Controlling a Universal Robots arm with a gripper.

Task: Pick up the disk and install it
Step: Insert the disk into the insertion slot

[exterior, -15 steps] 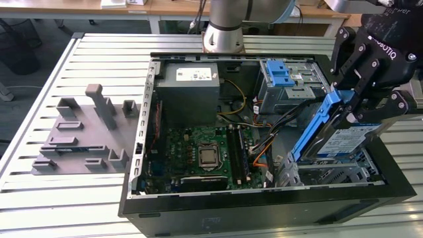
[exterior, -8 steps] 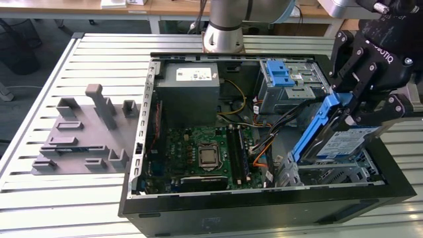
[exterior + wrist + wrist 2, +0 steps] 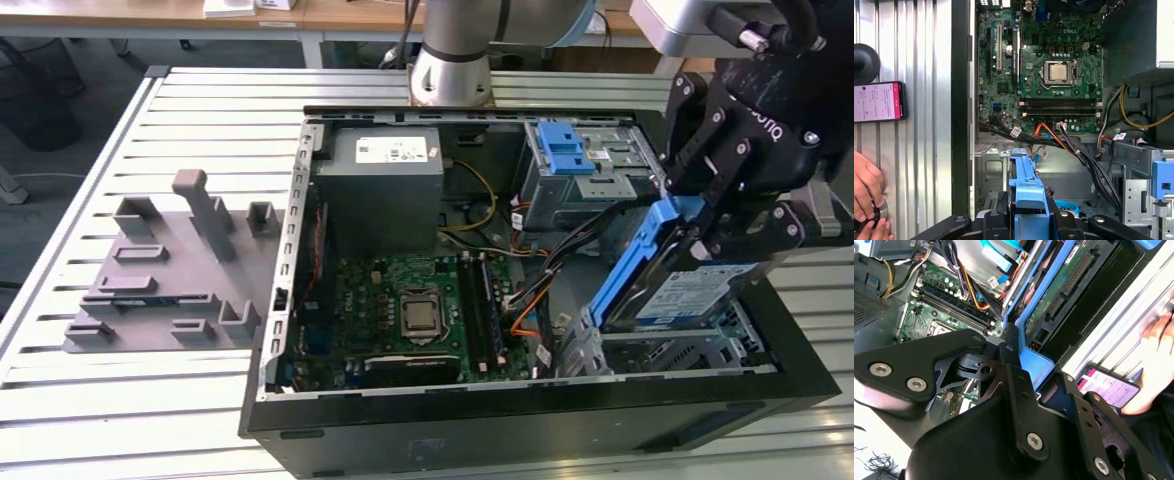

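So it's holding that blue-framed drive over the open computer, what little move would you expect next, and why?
Probably a slight lowering toward the metal bay beneath it. In the exterior view the gripper is shut on the disk, which hangs tilted, its lower end just above that bay at the case's corner and not yet seated. It likely needs easing down and levelling, gently, since cables run close by.

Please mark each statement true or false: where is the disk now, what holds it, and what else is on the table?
1. The pincer holds the disk. True.
2. The disk lies flat on the grey fixture block. False: it is tilted over the drive bay at the case's corner.
3. The computer case is open, its motherboard visible. True.
4. A phone lies inside the case. False: it lies on the slatted table beside the case.
5. A hand rests on the table. True.
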